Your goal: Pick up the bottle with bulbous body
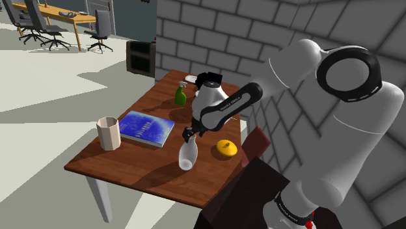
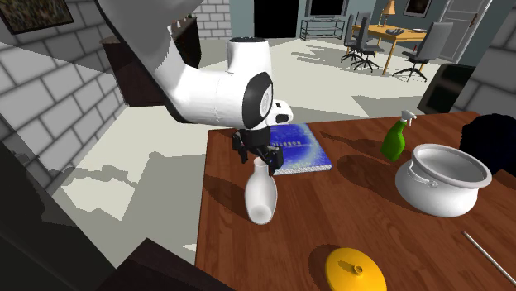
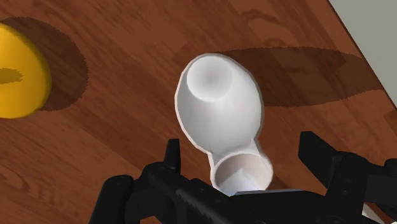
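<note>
On the wooden table (image 1: 130, 166), open jaws straddle the white bottle (image 1: 187, 157); yellow lid (image 1: 226, 148), book (image 1: 146, 127) nearby.

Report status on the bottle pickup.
Gripper open. White bottle ungripped, neck in the gap. Yellow lid aside, not blocking.

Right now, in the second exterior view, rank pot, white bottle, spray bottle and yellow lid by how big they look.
Largest: pot.
Next: white bottle and yellow lid, alike; the lid lies nearest the camera, so I won't rank them.
Smallest: spray bottle, farther back.
</note>
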Controlling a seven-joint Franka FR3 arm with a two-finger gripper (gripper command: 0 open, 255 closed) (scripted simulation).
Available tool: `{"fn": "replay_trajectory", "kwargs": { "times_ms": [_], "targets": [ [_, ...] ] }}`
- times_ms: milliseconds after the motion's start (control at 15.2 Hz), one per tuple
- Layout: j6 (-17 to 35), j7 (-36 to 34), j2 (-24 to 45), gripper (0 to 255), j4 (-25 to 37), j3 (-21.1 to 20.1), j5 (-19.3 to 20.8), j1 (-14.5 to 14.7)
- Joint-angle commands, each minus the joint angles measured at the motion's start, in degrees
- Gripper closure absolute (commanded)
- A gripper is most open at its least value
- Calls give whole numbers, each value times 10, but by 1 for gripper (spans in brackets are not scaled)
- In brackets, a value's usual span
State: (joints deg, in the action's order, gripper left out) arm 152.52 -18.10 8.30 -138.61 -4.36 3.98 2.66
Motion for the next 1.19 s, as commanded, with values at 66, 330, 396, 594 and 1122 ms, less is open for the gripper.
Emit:
{"fn": "replay_trajectory", "kwargs": {
  "times_ms": [66,330,396,594,1122],
  "targets": [
    [27,-5,27,0,0,3,7,1],
    [27,-5,26,255,0,3,7,1],
    [27,-5,27,255,0,3,7,1],
    [26,-5,26,255,0,3,7,1],
    [-3,1,-2,255,2,0,-1,-1]
  ]
}}
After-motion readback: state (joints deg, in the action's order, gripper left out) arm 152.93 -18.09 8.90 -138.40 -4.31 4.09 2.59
